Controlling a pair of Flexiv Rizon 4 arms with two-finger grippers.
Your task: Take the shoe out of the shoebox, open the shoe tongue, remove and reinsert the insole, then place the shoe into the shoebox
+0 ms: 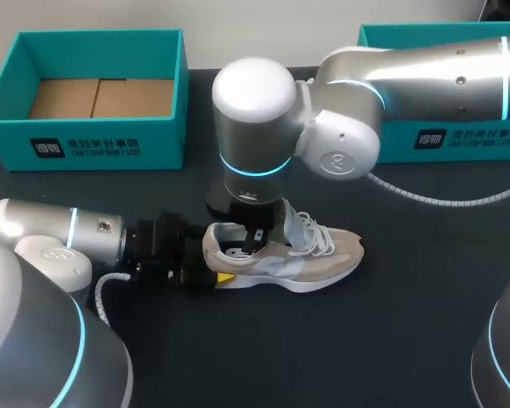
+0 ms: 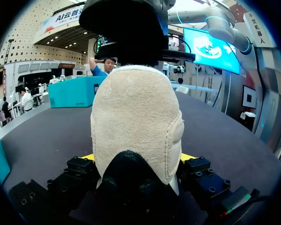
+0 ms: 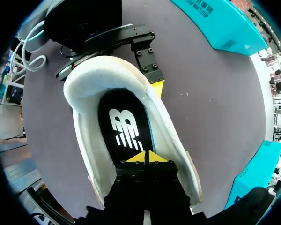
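A beige sneaker (image 1: 297, 255) with white laces lies on its sole on the dark table, toe pointing right. My left gripper (image 1: 219, 262) comes in low from the left and holds the heel (image 2: 136, 126) between its fingers, one yellow tip on each side. One of those fingers (image 3: 150, 61) presses the shoe's outer side. From above, my right gripper (image 1: 257, 240) reaches into the shoe's opening. Its yellow tips (image 3: 145, 157) are together, shut, resting on the black insole (image 3: 124, 122), which lies flat inside the shoe.
An open teal shoebox (image 1: 85, 144) with a cardboard floor stands at the back left. A second teal box (image 1: 459, 140) stands at the back right, behind my right arm. A white cable (image 1: 425, 197) trails across the table right of the shoe.
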